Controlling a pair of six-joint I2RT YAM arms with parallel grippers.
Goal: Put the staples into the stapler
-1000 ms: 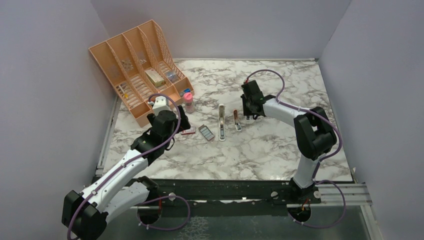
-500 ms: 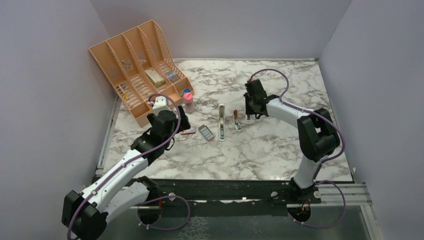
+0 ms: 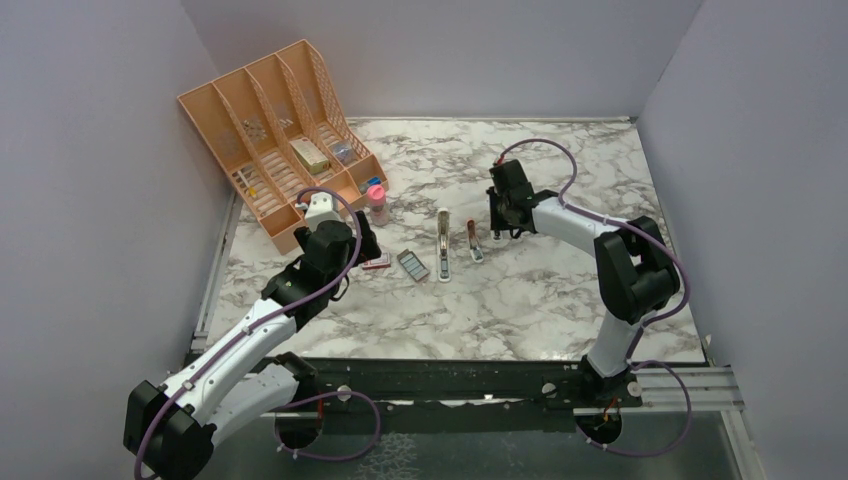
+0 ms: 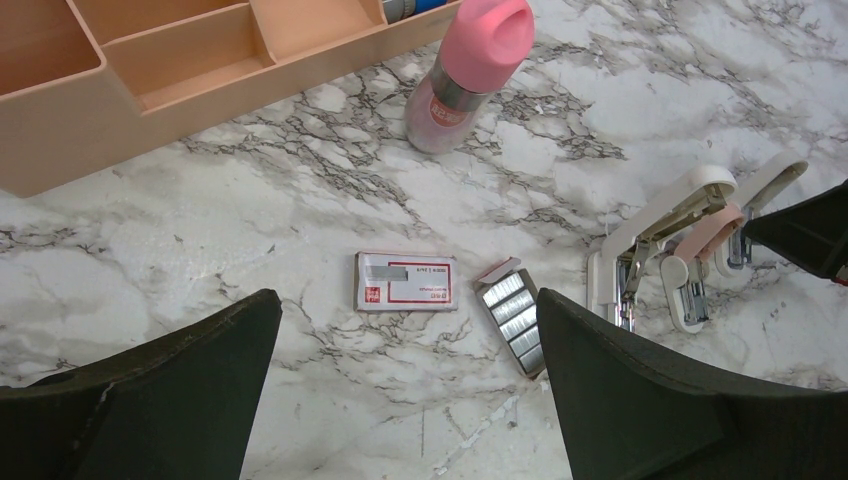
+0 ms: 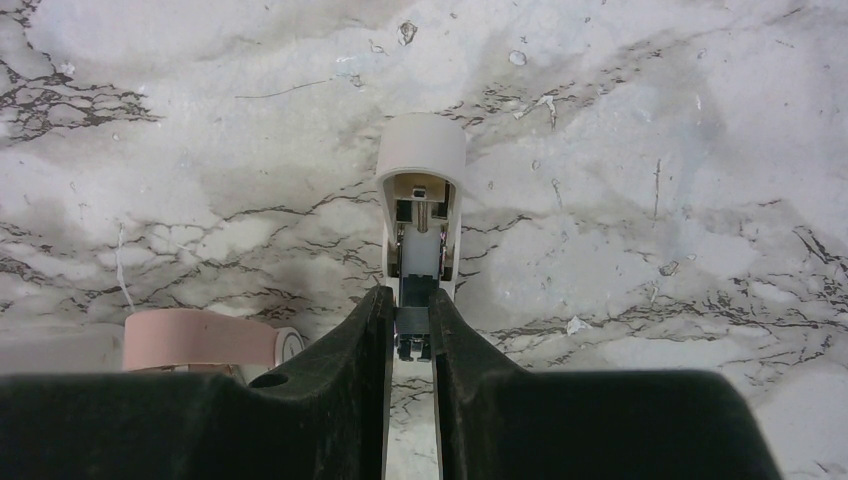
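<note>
Three staplers lie opened out mid-table, two white and one pink. My right gripper sits at the rightmost one. In the right wrist view that gripper is shut on a narrow grey part at the near end of a white stapler arm. The staples are silvery strips in a small grey tray, left of the staplers. Their red-and-white sleeve lies beside the tray. My left gripper hovers open above the sleeve and tray, holding nothing.
A pink-capped bottle stands just behind the sleeve. The orange desk organiser fills the back left corner, its front wall close behind the left gripper. Grey walls enclose the marble table on three sides.
The right arm's wrist and elbow shifted slightly to the right early in the second, then held still. The left arm, staplers and staples have not moved.
</note>
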